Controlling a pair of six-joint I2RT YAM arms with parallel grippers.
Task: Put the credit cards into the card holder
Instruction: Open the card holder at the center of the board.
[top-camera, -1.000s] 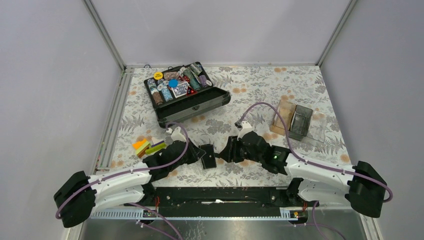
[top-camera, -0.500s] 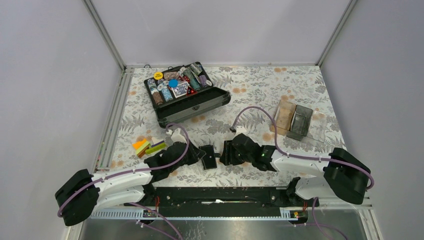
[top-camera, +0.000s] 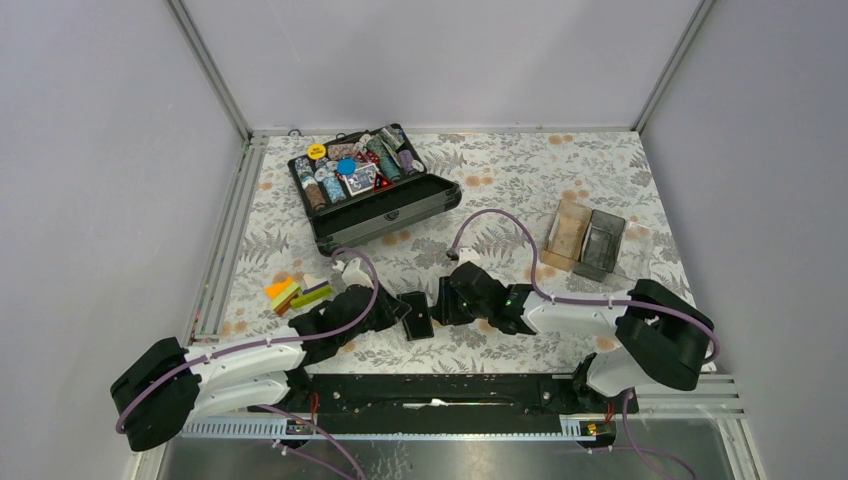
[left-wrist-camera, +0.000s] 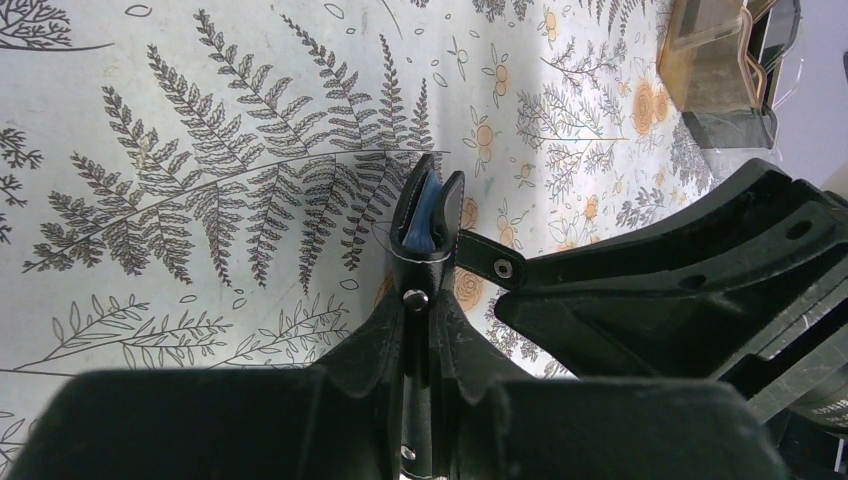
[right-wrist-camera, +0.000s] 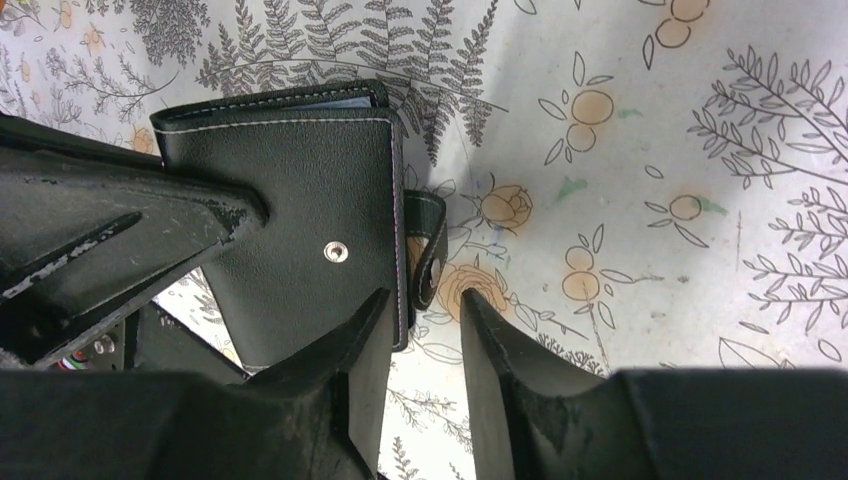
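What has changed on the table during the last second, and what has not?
The right gripper came down to the card holder, jaws open at its strap. The left gripper kept its grip on it; the credit cards and chip case stayed put.

Black card holder (right-wrist-camera: 300, 190), white stitching round its edges, silver snap (right-wrist-camera: 336, 253), and there's blue peeking from inside. The desk (top-camera: 560, 170) is white, covered in grey fern leaves and small orange flowers. Cards (top-camera: 296, 292) on the left: orange, yellow, lime green. Purple cables (top-camera: 492, 212) over white-and-black arms (top-camera: 245, 352).
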